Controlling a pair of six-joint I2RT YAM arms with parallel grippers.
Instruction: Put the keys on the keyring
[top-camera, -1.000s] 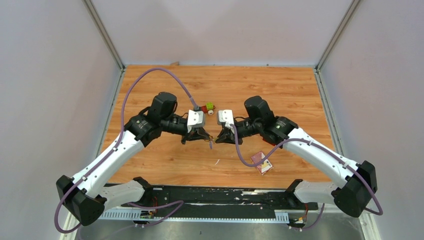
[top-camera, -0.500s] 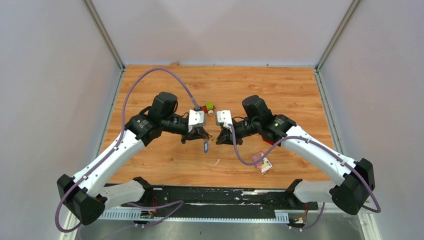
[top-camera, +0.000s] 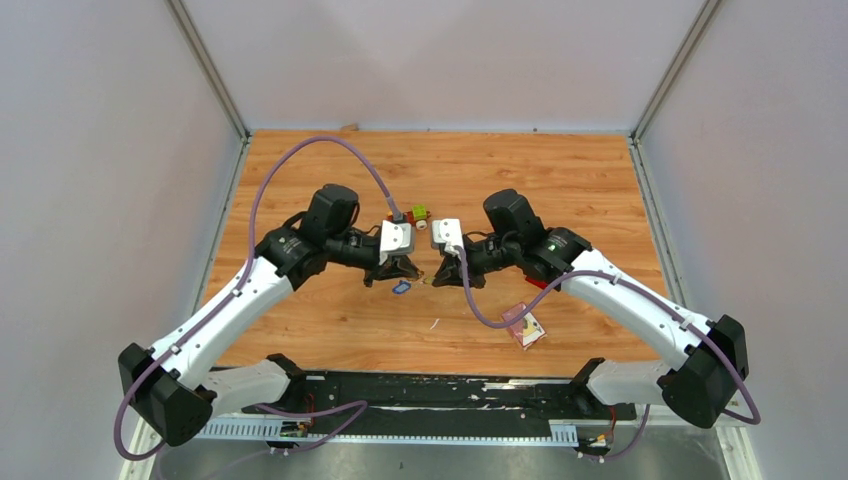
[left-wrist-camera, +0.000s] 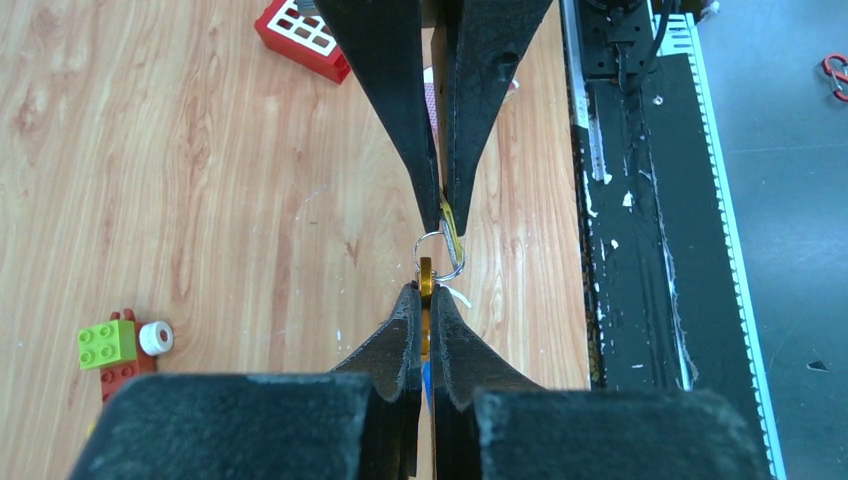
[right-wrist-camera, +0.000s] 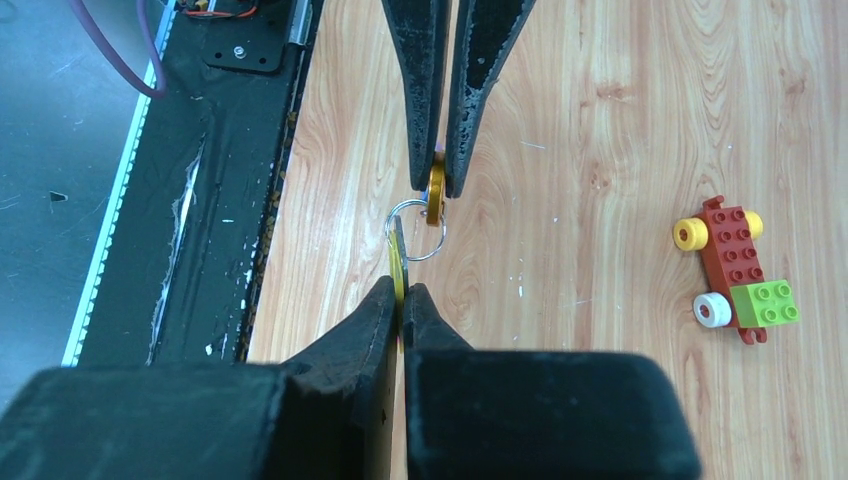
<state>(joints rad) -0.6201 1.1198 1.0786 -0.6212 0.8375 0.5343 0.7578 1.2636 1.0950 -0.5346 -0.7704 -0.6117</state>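
Arms are being held in mirrored poses, elbows spread outward and forearms angled inward, so that the left gripper (left-wrist-camera: 424, 292) and the right gripper (right-wrist-camera: 401, 288) are being presented tip to tip just on the base side of the toy car (top-camera: 415, 213). The left gripper is being squeezed tight on a gold-coloured part of the keyring (left-wrist-camera: 456, 272), whose thin wire loop is being carried in the small gap between the two sets of fingertips. The right gripper is being clamped on the yellow key (right-wrist-camera: 398, 255), seen edge-on, its end lying against the loop; whether it is threaded through cannot be told. The blue key (top-camera: 402, 288) is being shown just under the left gripper, again on the base side of the toy car; what it hangs from cannot be told. The red block (top-camera: 525, 326) is being left well apart from the toy car, toward the right arm's base. Wide wood of the table (top-camera: 560, 180) is being offered beyond the toy car up to the back wall and out to both side walls; on the base side, room is being bounded by the black rail (top-camera: 420, 392).
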